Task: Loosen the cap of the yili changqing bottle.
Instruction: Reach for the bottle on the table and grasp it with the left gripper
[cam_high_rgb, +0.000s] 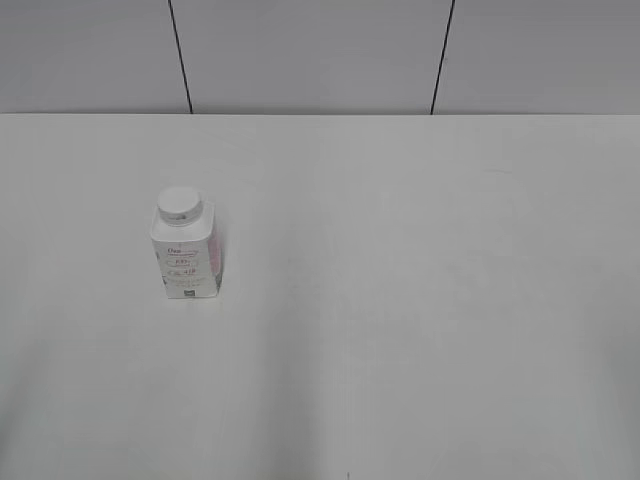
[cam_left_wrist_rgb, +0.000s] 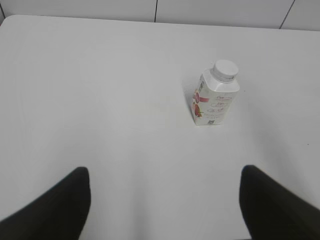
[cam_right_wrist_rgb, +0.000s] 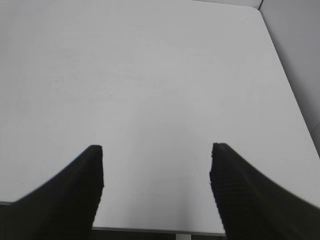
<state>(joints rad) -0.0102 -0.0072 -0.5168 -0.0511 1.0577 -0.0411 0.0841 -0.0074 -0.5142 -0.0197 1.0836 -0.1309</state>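
Bottle (cam_high_rgb: 185, 247) upright, left of centre, cap (cam_high_rgb: 181, 202) on; left gripper (cam_left_wrist_rgb: 165, 200) and right gripper (cam_right_wrist_rgb: 156, 187) both wide open, empty; steady body, then twist cap squarely

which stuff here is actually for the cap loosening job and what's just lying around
For the job: yili changqing bottle, upright; its cap, on the neck; left gripper and right gripper, both open and empty.
Just there: the white table; nothing else lies on it.
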